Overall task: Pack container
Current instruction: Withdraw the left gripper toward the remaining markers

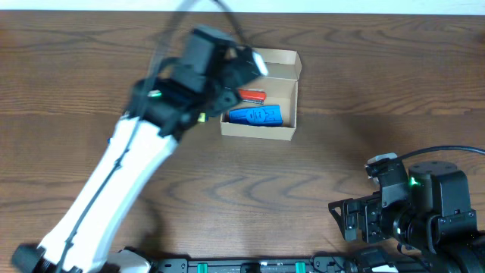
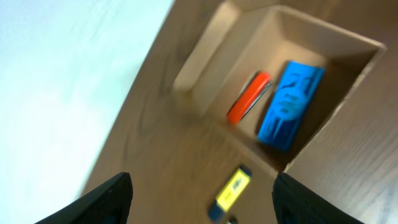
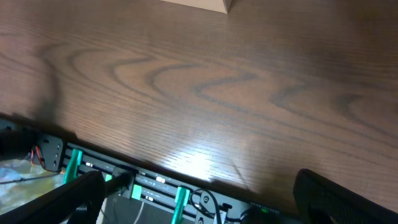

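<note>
The container is a small tan cardboard box at the back centre, with its flap lid open. It holds a red item and a blue item. My left gripper hovers over the box's left side. In the left wrist view the box holds the red item and the blue item. A yellow and blue marker lies on the table outside the box, between my left gripper's open, empty fingers. My right gripper is open and empty at the front right.
The wooden table spans the view. A black rail with green clips runs along the front edge below the right gripper. A corner of the box shows at the top of the right wrist view.
</note>
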